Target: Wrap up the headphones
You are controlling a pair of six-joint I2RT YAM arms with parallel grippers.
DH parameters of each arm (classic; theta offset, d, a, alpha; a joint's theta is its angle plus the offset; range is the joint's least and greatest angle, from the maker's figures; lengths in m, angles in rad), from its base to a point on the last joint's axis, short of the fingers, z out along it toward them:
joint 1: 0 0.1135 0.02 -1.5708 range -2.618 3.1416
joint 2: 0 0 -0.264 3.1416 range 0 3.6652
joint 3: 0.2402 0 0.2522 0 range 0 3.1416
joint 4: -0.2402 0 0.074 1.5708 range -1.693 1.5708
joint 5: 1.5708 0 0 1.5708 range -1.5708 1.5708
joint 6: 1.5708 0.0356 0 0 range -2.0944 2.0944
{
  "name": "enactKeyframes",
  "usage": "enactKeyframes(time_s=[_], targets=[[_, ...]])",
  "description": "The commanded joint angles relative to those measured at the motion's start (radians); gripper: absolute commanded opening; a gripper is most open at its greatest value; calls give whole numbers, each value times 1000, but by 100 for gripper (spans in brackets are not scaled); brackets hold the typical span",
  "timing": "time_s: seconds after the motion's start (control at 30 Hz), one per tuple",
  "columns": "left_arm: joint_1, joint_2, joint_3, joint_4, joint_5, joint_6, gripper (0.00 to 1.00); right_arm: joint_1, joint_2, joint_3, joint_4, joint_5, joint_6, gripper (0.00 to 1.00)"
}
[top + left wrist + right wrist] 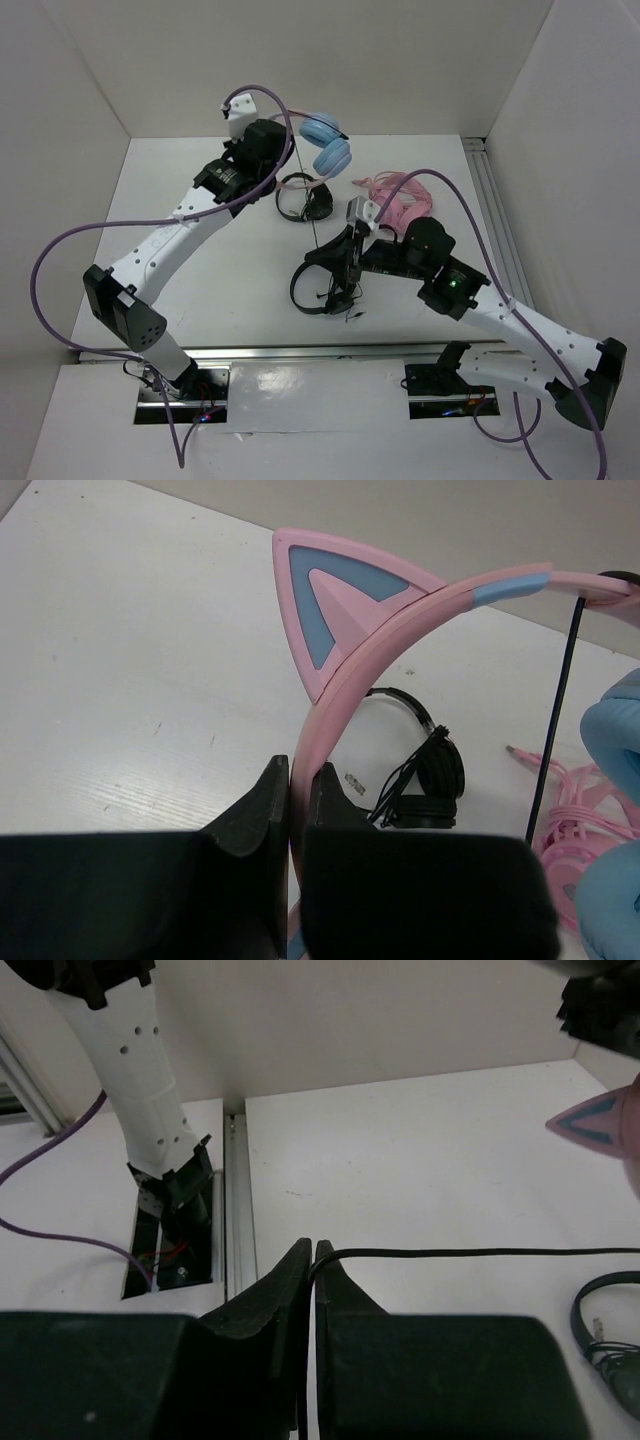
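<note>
Headphones [325, 142] hang above the far worktop [230, 290], likely light and stiff; the left hand [290, 780] is clamped on their pink headband [335, 680], a sound hold; the right hand [312, 1255] is pinched on the thin cable [480, 1252]. That cable looks taut and slippery.

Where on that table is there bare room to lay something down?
The widest bare patch of table lies between the left arm and the near black headphones. A smaller one lies behind the pink headphones, by the right rail. The middle is crowded with headphones and the taut cable.
</note>
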Motion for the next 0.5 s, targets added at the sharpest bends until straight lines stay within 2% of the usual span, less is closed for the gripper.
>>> enactKeyframes(time_s=[0.0, 0.03, 0.17, 0.2, 0.27, 0.3, 0.33, 0.47], targets=[[32, 6, 17, 130, -79, -68, 0, 42, -46, 124, -108, -23, -39, 6], [32, 6, 7, 130, -79, -48, 0, 42, -46, 147, -146, 22, -70, 2], [62, 48, 7, 90, -47, -14, 0, 42, -3, 283, -362, 154, -159, 0], [76, 48, 7, 40, 14, -14, 0, 42, 34, 317, -472, 193, -177, 0], [115, 57, -5, 40, 118, 79, 0, 42, 89, 444, -597, 306, -223, 0], [124, 57, -27, 40, 225, 122, 0, 51, 148, 486, -704, 343, -223, 0], [124, 57, -27, 40, 255, 156, 0, 51, 181, 568, -755, 378, -239, 0], [124, 88, -27, -87, 231, 221, 0, 97, 276, 705, -887, 621, -259, 0]])
